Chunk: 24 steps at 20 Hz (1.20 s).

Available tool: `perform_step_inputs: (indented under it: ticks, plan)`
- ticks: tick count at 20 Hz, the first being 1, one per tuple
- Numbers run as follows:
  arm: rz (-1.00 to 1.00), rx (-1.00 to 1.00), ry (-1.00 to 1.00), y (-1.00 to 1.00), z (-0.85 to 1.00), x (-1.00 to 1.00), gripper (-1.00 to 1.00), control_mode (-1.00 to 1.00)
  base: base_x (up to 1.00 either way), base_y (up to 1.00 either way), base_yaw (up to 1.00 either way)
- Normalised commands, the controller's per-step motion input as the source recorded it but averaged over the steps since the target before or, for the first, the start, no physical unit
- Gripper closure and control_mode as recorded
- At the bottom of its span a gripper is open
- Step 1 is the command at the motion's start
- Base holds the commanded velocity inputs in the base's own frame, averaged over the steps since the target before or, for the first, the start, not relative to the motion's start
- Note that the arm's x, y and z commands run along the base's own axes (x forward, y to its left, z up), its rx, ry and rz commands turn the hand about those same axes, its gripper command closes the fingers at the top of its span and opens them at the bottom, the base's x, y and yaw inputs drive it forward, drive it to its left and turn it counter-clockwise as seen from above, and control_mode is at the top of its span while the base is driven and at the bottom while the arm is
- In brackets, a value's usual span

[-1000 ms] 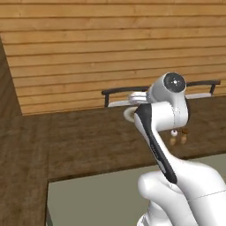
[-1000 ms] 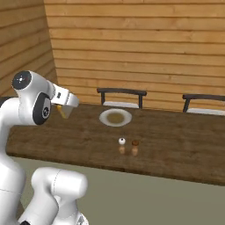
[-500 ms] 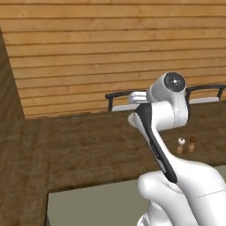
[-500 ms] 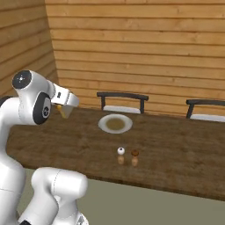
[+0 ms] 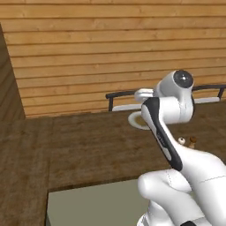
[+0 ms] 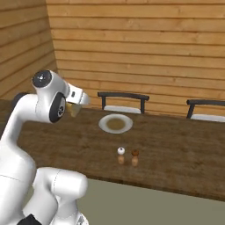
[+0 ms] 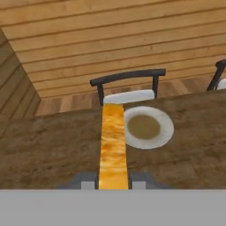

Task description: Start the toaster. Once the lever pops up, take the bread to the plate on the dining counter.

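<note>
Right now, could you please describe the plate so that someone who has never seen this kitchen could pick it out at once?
Look at the dining counter, the broad dark wood-grain top before the plank wall. Near its far edge, just in front of the dark-backed chair, lies the plate. It is round, flat and pale with a brownish centre, far wider than the two small shakers standing nearer the robot.

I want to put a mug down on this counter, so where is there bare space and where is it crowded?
The dining counter is bare right of the two shakers, and along its left stretch toward the wood wall. It is crowded in the middle: the plate sits near the chair, with the held bread beside it.
</note>
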Motion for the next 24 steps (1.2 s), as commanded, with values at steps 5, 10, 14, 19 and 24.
perform_step_inputs:
  ticks: [5, 10, 14, 19, 24]
  plan:
    - [0.20, 0.11, 0.13, -0.87, -0.12, 1.00, 1.00, -1.00, 0.00, 0.00, 0.00]
    - [0.32, 0.12, 0.18, -0.67, -0.14, 1.00, 1.00, -1.00, 0.00, 0.00, 0.00]
    - [0.23, 0.04, 0.19, -0.38, -0.42, 1.00, 1.00, -1.00, 0.00, 0.00, 0.00]
    - [0.14, 0.00, 0.03, -0.01, -0.66, 0.27, 1.00, -1.00, 0.00, 0.00, 0.00]
    - [0.01, 0.00, 0.08, 0.00, -0.32, 0.23, 1.00, -1.00, 0.00, 0.00, 0.00]
